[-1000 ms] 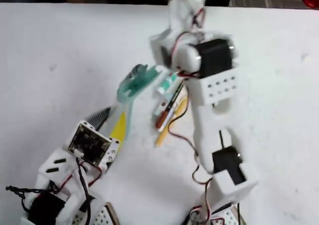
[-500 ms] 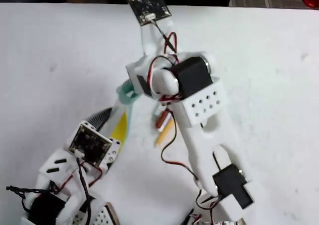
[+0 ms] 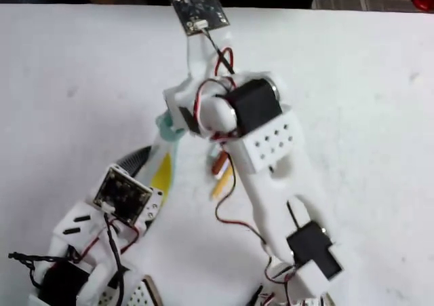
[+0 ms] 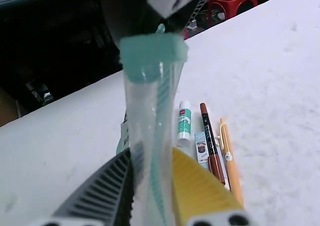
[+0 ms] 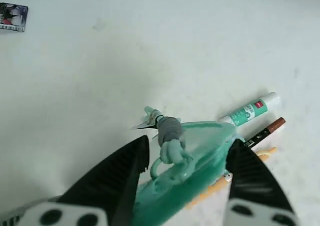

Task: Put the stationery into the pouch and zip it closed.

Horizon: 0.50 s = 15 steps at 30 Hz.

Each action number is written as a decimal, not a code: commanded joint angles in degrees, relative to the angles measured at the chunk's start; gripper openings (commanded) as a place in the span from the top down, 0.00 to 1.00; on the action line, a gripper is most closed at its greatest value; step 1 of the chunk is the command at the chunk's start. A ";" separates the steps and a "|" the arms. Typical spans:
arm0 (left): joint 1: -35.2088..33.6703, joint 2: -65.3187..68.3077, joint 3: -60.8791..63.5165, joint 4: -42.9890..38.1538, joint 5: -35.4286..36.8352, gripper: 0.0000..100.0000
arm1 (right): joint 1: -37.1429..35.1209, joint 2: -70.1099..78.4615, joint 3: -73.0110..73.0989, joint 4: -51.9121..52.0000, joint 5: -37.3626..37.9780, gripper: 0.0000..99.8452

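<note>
A clear pouch with a teal zipper end lies pinched between the black and yellow fingers of my left gripper, which is shut on it. My right gripper hangs open over the teal end, one black finger on each side, with the grey zipper pull just beyond. Beside the pouch on the table lie a glue stick, a brown pen and an orange pencil. From above, the right arm's wrist covers most of the stationery.
A small dark card lies on the white table, away from the pouch. The table's far edge runs along the back. The left arm's base and the right arm's base stand at the near side.
The right arm has swung left over the pouch's teal end, turning its wrist so that its camera board now faces up at the far side. The left arm has kept still.
</note>
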<state>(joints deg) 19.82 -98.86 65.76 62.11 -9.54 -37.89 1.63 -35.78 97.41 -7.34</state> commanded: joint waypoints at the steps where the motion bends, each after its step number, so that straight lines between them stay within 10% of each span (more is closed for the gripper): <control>1: -0.22 0.48 0.00 -1.67 0.44 0.98 | -0.40 2.86 0.53 1.45 2.02 0.84; 15: 0.04 0.48 -0.09 -2.20 0.35 0.98 | -1.71 3.82 1.49 1.10 9.23 0.99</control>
<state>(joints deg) 19.74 -98.86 65.85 62.29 -9.63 -37.80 5.23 -32.18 97.32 0.66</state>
